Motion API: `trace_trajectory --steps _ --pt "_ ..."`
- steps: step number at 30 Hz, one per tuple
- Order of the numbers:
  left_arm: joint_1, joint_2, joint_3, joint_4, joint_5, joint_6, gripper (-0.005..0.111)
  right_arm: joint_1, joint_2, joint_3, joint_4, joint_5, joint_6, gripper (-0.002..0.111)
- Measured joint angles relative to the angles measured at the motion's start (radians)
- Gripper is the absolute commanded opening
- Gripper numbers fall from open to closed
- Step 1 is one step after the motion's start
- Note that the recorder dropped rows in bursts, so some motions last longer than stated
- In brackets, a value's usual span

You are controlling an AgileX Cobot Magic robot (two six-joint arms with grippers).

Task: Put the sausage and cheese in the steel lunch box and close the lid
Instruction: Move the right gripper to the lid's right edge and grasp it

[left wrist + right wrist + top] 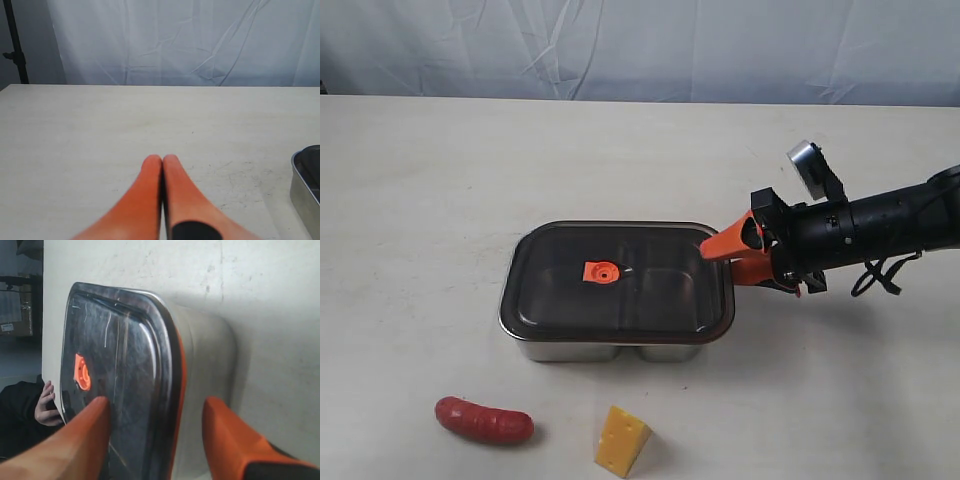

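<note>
The steel lunch box [620,349] stands mid-table with the dark translucent lid [650,290] lying on it, orange valve [600,271] in the centre. My right gripper [720,255] is open at the box's right end, its fingers [227,435] straddling the lid's edge [167,390], one above the lid and one beside the box wall [207,365]. The dark-red sausage [483,420] lies near the front left. The yellow cheese [621,440] wedge stands near the front edge. My left gripper [162,160] is shut and empty over bare table, out of the exterior view.
A white cloth backdrop [640,45] hangs behind the table. The box's corner [306,185] shows at the edge of the left wrist view. A person's hand [47,405] appears beyond the table in the right wrist view.
</note>
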Motion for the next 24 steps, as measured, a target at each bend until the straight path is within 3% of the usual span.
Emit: trace_trajectory --steps 2,11,24 --pt "0.0 0.0 0.0 0.0 0.0 0.0 0.0 0.0 0.0 0.0 -0.001 0.0 0.0 0.048" --pt "0.0 0.0 0.0 0.0 0.0 0.0 0.0 -0.002 0.0 0.0 -0.022 0.01 0.025 -0.001" --pt "0.0 0.0 0.0 0.0 0.0 0.0 0.0 -0.004 0.0 0.0 -0.013 0.051 0.035 -0.001"
